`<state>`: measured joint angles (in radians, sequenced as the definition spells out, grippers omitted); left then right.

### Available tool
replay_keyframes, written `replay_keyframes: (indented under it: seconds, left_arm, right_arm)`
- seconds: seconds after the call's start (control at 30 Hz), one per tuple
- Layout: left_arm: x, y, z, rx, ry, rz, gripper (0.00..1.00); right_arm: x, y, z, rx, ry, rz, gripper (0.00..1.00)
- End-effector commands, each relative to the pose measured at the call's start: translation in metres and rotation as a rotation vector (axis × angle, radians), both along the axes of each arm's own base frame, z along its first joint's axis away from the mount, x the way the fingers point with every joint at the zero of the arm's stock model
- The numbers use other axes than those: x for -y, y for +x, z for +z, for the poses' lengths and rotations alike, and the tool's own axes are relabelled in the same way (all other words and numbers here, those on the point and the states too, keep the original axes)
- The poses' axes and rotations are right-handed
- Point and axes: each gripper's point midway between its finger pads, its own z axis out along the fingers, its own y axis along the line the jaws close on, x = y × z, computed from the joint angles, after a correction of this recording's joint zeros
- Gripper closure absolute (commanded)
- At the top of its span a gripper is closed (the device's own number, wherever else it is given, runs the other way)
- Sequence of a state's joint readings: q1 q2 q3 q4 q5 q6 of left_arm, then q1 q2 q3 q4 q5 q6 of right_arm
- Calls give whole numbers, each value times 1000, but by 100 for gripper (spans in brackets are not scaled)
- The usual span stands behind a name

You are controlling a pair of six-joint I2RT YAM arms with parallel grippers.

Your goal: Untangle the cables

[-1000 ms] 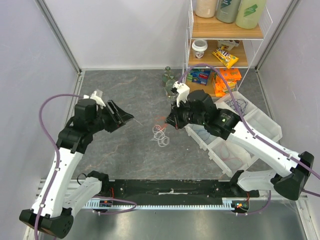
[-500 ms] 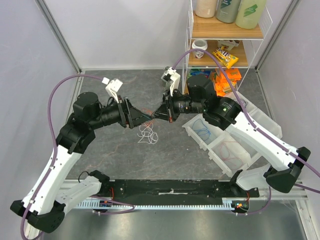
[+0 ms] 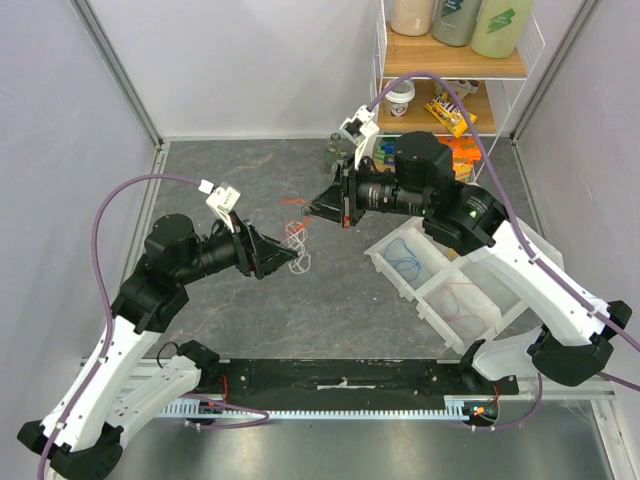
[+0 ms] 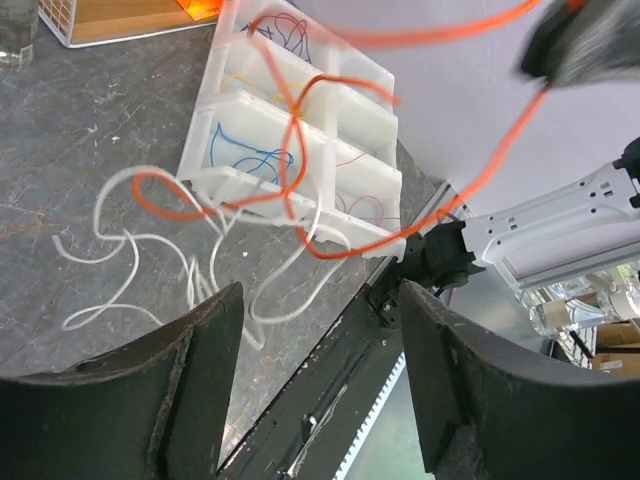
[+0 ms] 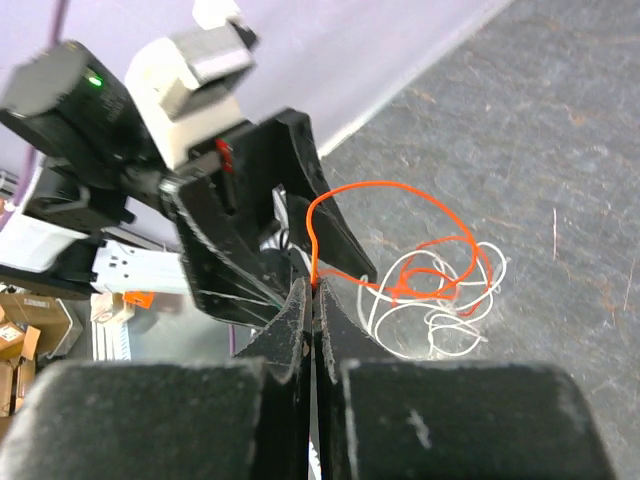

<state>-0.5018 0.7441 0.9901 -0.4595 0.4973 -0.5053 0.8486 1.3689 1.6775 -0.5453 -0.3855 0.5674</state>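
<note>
Grey table | right gripper pinches orange cable — white cable looped in it just past its tips | left gripper spread, holding nothing | risk: a hard pull tightens the knot

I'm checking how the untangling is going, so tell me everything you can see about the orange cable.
The orange cable is a thin, bright, flexible wire. The right gripper is shut on one stretch of it, above the table. From the fingers it rises, arches over and drops into small kinked loops interlaced with the white cable. In the left wrist view it hangs slack and crosses itself. The open left gripper appears not to touch it.
</note>
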Motion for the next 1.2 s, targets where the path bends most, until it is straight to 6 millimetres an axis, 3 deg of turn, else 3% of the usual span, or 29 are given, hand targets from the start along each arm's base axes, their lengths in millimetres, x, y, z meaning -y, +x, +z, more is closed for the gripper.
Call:
replay_keyframes:
  seconds: [0.0,0.43,0.63,0.7,0.77,0.83,0.93,1.03,1.17]
  left_arm:
    - [-1,6,8,83,-26,19,34]
    - [11,23,2,-21,-179,74,44]
    - [14,20,-16,-63,-137,49,62]
    - [15,18,-26,-91,-116,39,60]
    - [16,15,-39,-138,-103,29,49]
    - [17,13,-47,-161,-106,20,49]
    - [15,15,-56,-175,-102,42,76]
    - [11,21,-57,-160,-92,82,89]
    - [-2,31,-58,-143,-73,182,98]
  right_arm:
    - [2,-4,43,34,97,-9,100]
    - [2,-8,52,26,121,1,100]
    - [6,-8,60,42,137,-18,100]
    - [8,-8,68,55,149,-25,100]
    - [9,-8,76,70,164,-24,100]
    - [9,-9,85,78,180,-21,100]
    - [10,-11,93,88,197,-18,100]
    - [13,-12,103,102,216,-25,100]
    - [22,-11,117,138,236,-59,100]
